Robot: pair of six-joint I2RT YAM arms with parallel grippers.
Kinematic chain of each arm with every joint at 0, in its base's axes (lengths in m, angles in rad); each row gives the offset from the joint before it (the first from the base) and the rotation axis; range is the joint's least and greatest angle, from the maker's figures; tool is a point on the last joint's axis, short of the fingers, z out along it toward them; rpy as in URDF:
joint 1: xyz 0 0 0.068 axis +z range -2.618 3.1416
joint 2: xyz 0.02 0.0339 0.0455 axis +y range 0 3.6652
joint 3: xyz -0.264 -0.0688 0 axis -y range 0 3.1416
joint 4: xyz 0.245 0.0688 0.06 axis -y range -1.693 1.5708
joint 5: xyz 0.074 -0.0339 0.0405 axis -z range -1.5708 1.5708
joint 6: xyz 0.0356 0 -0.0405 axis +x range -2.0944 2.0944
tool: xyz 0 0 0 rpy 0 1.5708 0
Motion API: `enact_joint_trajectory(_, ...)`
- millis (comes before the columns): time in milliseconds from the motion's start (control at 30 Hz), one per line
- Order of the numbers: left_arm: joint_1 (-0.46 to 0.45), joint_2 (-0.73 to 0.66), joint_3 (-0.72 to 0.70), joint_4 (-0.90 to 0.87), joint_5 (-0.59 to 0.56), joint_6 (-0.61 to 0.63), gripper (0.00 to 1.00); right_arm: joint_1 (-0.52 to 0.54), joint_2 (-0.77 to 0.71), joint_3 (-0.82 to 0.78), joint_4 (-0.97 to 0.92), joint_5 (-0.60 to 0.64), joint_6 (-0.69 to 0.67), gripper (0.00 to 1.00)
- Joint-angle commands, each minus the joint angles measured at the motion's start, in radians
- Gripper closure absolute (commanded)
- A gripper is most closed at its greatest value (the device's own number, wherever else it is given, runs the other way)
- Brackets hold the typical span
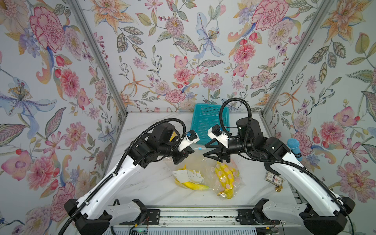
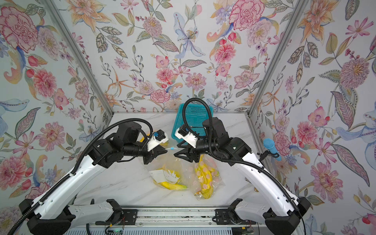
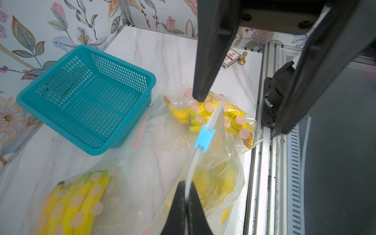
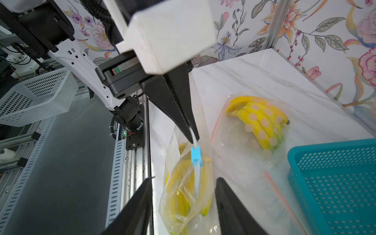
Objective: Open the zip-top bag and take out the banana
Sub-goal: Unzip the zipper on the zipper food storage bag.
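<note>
left fingers [image 3: 179,205]: pressed together on the white zip strip at one end of the zip-top bag, holding that edge up above the worktop [image 1: 150,183].
far spotted bag [image 3: 77,195]: clear with pink dots and yellow bananas inside. It lies flat on the worktop beside the basket, and in both top views the left arm hides most of it.
zip-top bag [image 3: 221,162]: clear, hanging from its strip between the two arms, with its lower part resting on the worktop.
banana [image 4: 180,183]: yellow, inside the hanging bag, below the strip.
slider [image 3: 204,138]: blue, on the strip partway between the two sets of fingers, touching neither.
basket [image 1: 203,122]: teal mesh, at the back of the worktop behind both wrists.
right fingers [image 4: 140,203]: spread, one on each side of the strip's free end, gripping nothing. One tip sits close to that end; contact cannot be told.
near spotted bag [image 1: 225,177]: pink-dotted with bananas inside, on the worktop just right of the hanging bag.
card box [image 3: 231,59]: on the worktop beside the right arm.
brass chess piece [image 3: 243,59]: upright, just beside the card box.
</note>
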Motion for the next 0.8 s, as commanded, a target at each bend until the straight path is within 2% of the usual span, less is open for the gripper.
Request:
enact_joint_trajectory(0,-0.009,-0.009,0.022,-0.021,0.014,-0.007,1.0,-0.007,0.003,-0.018,0.041,-0.027,-0.01,0.56)
enact_joint_trajectory(100,-0.007,-0.017,0.014,-0.021,0.014,-0.01,1.0,-0.007,0.002,-0.029,0.07,-0.027,0.01,0.62)
enact_joint_trajectory(300,-0.008,-0.038,-0.002,-0.011,0.016,-0.017,1.0,-0.001,0.006,-0.046,0.095,-0.034,0.041,0.65)
enact_joint_trajectory(767,-0.009,-0.044,-0.005,-0.016,0.022,-0.016,1.0,0.012,0.0,-0.076,0.153,-0.005,0.086,0.83)
